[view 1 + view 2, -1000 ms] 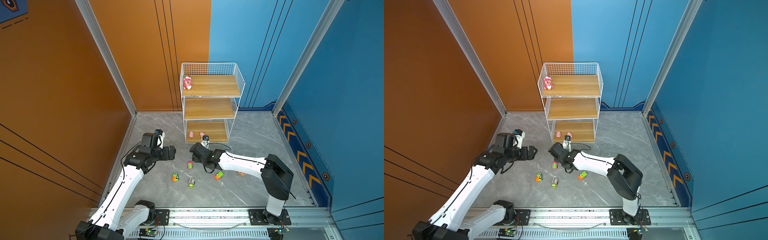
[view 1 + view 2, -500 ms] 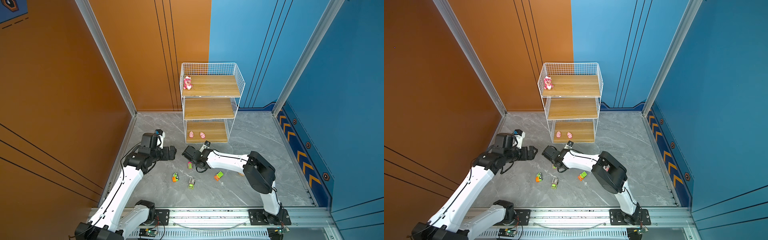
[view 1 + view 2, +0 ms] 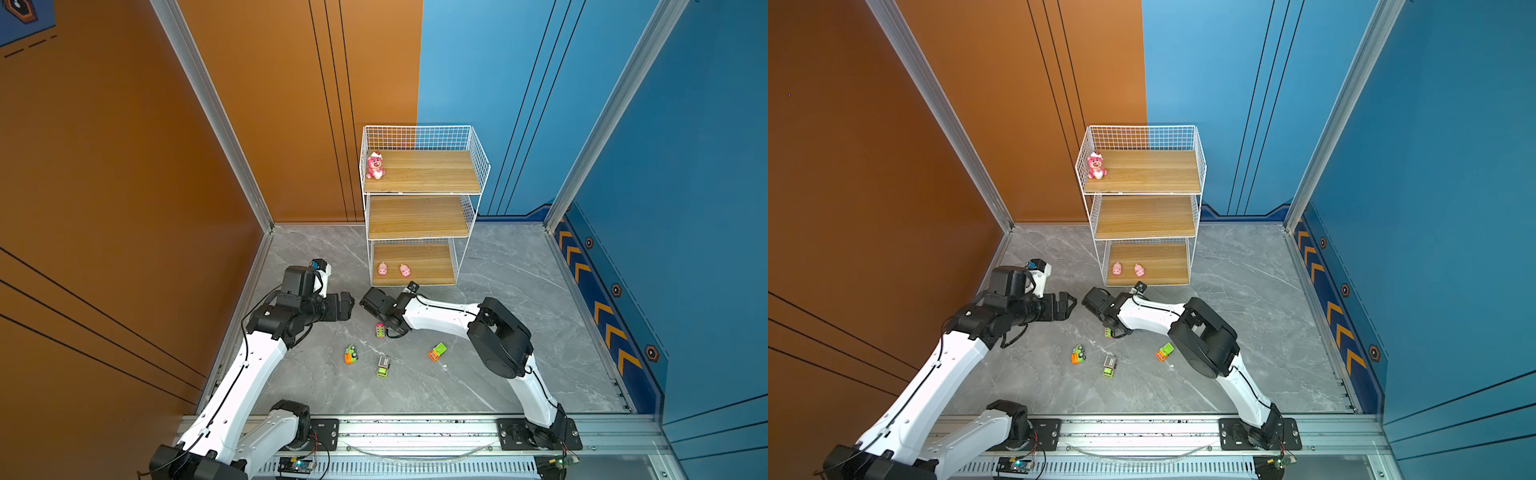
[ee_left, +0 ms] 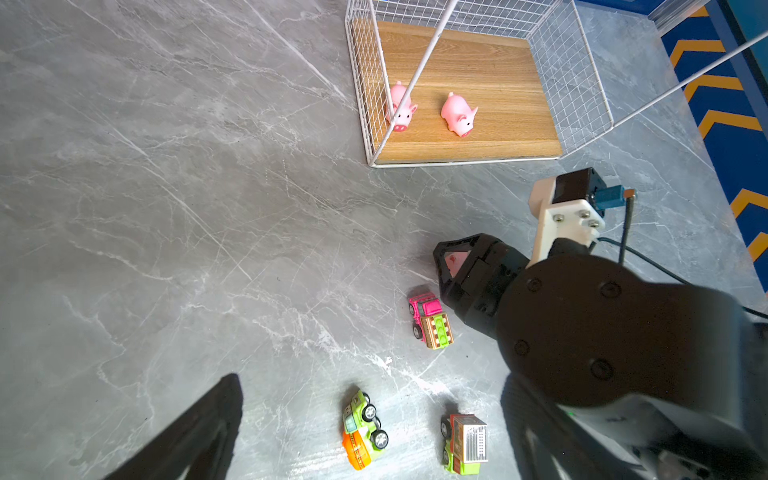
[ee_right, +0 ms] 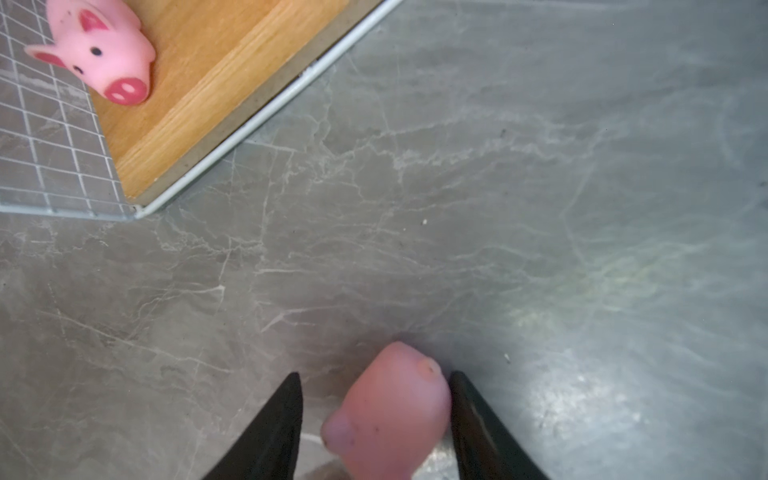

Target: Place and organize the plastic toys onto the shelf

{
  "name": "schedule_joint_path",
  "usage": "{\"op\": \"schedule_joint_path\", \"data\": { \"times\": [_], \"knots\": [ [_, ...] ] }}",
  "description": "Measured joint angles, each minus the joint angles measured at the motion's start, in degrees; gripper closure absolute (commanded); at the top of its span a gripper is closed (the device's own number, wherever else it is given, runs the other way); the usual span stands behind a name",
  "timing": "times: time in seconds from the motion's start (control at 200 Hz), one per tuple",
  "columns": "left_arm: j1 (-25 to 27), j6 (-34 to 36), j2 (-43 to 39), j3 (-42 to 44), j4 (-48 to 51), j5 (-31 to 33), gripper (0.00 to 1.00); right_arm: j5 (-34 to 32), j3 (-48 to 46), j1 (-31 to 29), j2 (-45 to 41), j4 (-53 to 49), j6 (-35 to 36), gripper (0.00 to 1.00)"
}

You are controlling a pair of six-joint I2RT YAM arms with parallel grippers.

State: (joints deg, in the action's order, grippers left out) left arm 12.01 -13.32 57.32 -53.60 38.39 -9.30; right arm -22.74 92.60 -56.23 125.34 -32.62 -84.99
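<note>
While 3 toys sit on the shelf [image 3: 417, 216], 5 are off it. Count, 8 total: 1 pink bear [image 3: 375, 165], 3 pink pigs, 4 small vehicles. Shelf is 1 unit w/ 3 wooden tiers & mesh sides, standing at the back by the wall on the grey marble floor [image 3: 519, 291].

Bear stands upright on the top tier, left side, by the mesh. Bottom tier has 2 pigs side by side near its front edge, in the left half: left pig [image 3: 382, 269] & right pig [image 3: 405, 270], apart, not touching.

All 4 vehicles are on the floor in front of the shelf, apart from each other: pink-and-green truck [image 3: 380, 330] just beside the right arm's wrist, green-and-orange car [image 3: 351, 355], grey-and-green truck [image 3: 383, 366], and orange-and-green truck [image 3: 437, 351] furthest right.

3rd pig [image 5: 395, 411] is down low, just off the shelf's front left corner, btwn the fingers of the right gripper [image 5: 375, 373]. Jaws stand partway apart, straddling the pig: one finger [image 5: 478, 428] touches its side, the other finger [image 5: 274, 428] shows a thin gap btwn it & the pig, so no full clamp. The pig rests on the floor.

Left gripper [image 3: 348, 306] hovers well above the floor near the right gripper, facing it, jaws spread wide, holding & touching nothing.
</note>
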Motion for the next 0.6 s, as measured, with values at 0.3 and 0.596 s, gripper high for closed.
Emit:
{"op": "schedule_joint_path", "data": {
  "times": [0.3,0.596],
  "knots": [
    [0.0,0.0,0.0,0.0,0.0,0.0,0.02,0.5,-4.2,1.2,-2.2,0.9,11.2,0.63],
    [0.0,0.0,0.0,0.0,0.0,0.0,0.02,2.5,-14.3,4.8,-9.8,3.0,37.6,0.56]
  ]
}}
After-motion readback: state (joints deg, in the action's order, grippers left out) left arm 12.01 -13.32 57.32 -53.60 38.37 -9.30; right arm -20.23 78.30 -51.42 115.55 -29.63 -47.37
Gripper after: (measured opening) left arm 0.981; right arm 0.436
